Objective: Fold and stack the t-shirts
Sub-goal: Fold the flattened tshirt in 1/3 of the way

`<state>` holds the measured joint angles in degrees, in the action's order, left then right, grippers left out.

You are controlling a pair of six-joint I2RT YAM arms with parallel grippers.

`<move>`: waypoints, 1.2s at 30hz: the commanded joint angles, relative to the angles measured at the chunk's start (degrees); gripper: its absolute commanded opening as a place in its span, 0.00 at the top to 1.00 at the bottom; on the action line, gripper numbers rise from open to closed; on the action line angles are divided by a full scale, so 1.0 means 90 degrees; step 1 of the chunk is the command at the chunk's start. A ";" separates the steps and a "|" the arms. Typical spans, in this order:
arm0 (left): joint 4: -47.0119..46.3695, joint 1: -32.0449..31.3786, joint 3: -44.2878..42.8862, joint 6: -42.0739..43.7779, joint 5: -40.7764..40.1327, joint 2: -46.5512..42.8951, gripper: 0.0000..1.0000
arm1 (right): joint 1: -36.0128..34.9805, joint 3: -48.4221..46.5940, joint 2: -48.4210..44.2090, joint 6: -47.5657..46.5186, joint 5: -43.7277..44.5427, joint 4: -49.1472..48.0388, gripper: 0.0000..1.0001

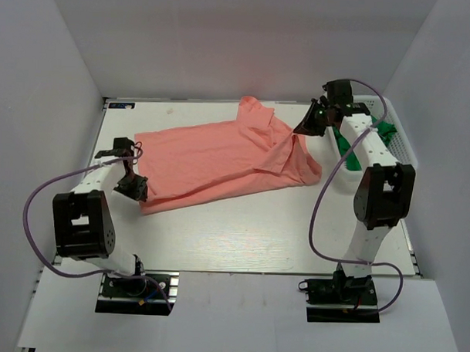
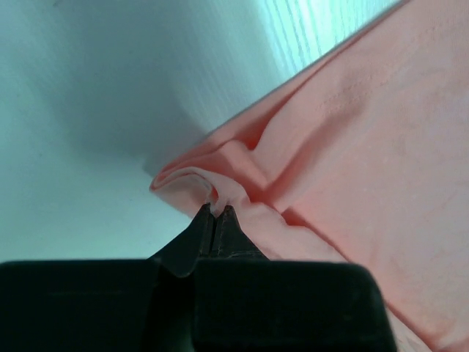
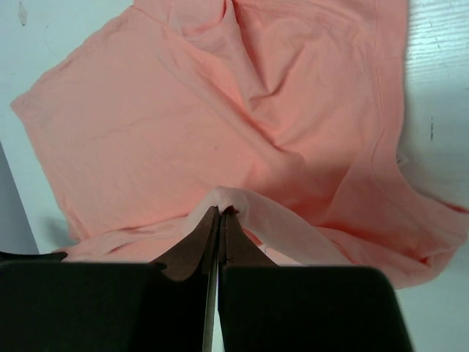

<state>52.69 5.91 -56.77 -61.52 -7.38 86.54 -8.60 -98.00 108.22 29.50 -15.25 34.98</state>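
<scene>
Folding the salmon-pink shirt [image 1: 212, 156], spread on the counter [image 1: 241, 230], seems in hand, with the left tool [image 2: 218, 214] clamped shut on its near-left corner and the right tool [image 3: 220, 213] shut on a lifted fold at its right end, so next both should let go of the cloth.

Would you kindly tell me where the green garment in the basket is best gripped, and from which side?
Probably pinch the bunched green garment at its topmost fold, coming straight down from above: the white basket walls it in, so only the open top gives access.
</scene>
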 commanded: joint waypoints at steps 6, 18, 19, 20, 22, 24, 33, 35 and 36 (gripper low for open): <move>-0.0737 0.0046 -0.0206 -0.0069 -0.0263 0.0422 1.00 | 0.0038 -0.0839 0.0962 -0.0689 -0.0269 -0.0196 1.00; -0.0191 0.0046 -0.1064 0.0018 -0.0557 0.1253 0.34 | 0.0008 -0.2441 0.2448 -0.2016 -0.0034 -0.0059 0.81; -0.0190 0.0046 -0.1123 0.0019 -0.0499 0.1253 0.20 | -0.0040 -0.2461 0.2312 -0.2366 -0.0170 -0.0010 0.69; -0.0122 0.0046 -0.1181 0.0077 -0.0499 0.1186 0.00 | -0.0050 -0.2326 0.2205 -0.2765 -0.0239 0.0058 0.57; -0.0122 -0.0032 -0.1182 0.0077 -0.0499 0.0972 0.00 | -0.0158 -0.1559 0.1571 -0.3101 -0.0046 -0.0067 0.10; 0.0005 -0.0032 -0.1182 0.0077 -0.0557 0.0718 0.00 | -0.0206 -0.1067 0.0774 -0.3238 0.0100 -0.0273 0.10; 0.0035 -0.0100 -0.1006 0.0262 -0.1066 -0.0777 0.00 | -0.0294 0.2652 -0.1477 -0.3814 0.1176 -0.0674 0.10; -0.0179 -0.0100 -0.1006 0.0584 -0.0678 -0.0855 0.00 | -0.0333 0.3170 -0.1731 -0.3961 0.1370 -0.0742 0.10; -0.0490 -0.0100 -0.0939 0.0691 -0.0481 -0.0856 0.00 | -0.0362 0.3251 -0.1742 -0.4067 0.1430 -0.0752 0.10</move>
<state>52.47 5.23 -65.52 -58.81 -14.06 80.27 -11.38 -72.77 92.23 -3.33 -6.72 29.28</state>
